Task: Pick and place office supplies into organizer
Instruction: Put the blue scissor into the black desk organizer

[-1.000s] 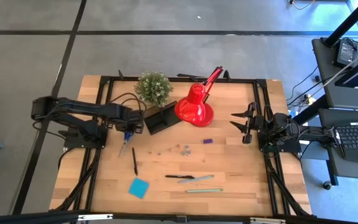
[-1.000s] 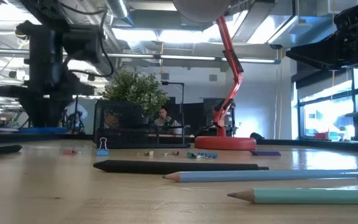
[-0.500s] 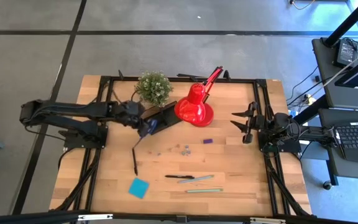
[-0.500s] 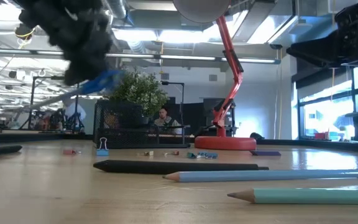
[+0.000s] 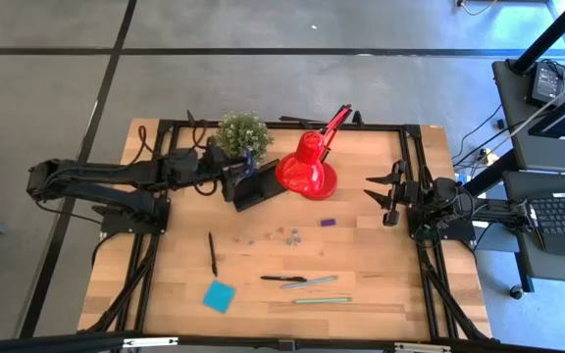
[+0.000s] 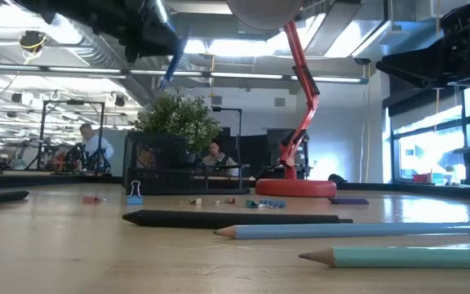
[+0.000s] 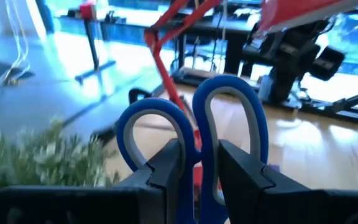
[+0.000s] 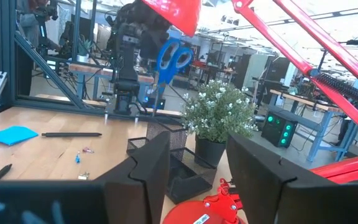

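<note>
So the scissors [image 7: 194, 140] are being pinched by the left pincer [image 5: 235, 163] and have been swung up off the counter [image 5: 361, 284], now hovering over the organizer [image 5: 256, 186]; drop-in looks next.

organizer [image 5: 258, 186] sits at the table's [image 5: 381, 284] far side, just beside the lamp [image 5: 308, 169] on its left, w/ the plant [image 5: 242, 136] right behind it. left gripper [image 5: 235, 165] hangs above the organizer's left end, clamped on the scissors [image 5: 247, 156], which are up off the table. right gripper [image 5: 379, 194] waits at the right edge, well apart. a pen [image 5: 212, 253] lies front-left, sticky-note pad [image 5: 220, 295] near the front edge, more pens [image 5: 310, 281] front-center, small clips [image 5: 289, 233] mid-table.
</note>
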Available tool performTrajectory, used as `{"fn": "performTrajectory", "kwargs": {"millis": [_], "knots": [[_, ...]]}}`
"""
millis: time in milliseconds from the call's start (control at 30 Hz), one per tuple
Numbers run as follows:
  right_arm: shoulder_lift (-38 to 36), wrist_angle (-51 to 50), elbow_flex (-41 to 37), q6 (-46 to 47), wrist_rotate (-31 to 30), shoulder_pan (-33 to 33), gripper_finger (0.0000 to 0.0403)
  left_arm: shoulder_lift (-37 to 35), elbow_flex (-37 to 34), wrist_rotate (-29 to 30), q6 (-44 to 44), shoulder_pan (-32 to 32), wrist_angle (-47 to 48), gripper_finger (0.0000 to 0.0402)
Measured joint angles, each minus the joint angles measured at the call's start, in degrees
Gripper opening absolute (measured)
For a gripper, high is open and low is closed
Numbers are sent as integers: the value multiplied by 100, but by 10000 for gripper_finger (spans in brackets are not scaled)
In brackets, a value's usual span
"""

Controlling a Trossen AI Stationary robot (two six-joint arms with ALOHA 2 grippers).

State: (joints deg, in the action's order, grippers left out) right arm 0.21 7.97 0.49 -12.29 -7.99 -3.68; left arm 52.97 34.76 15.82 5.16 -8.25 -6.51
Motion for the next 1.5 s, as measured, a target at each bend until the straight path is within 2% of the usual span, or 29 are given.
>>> {"fn": "performTrajectory", "kwargs": {"millis": [133,433,633,733,1233,1500], "knots": [[0,0,1,0,0,0,162,0,1,-1,3,-8,-69,90],[0,103,0,2,0,0,162,15,-276,424,74,-9,-183,90],[0,177,0,2,0,0,162,42,-751,1281,890,-9,-291,90],[1,173,1,2,0,-1,162,109,-931,1505,1212,-11,-264,90],[0,212,0,2,0,0,162,889,-997,1309,1458,-11,-346,91],[1,210,0,4,0,0,162,987,-987,1305,1318,-11,-347,91]]}}
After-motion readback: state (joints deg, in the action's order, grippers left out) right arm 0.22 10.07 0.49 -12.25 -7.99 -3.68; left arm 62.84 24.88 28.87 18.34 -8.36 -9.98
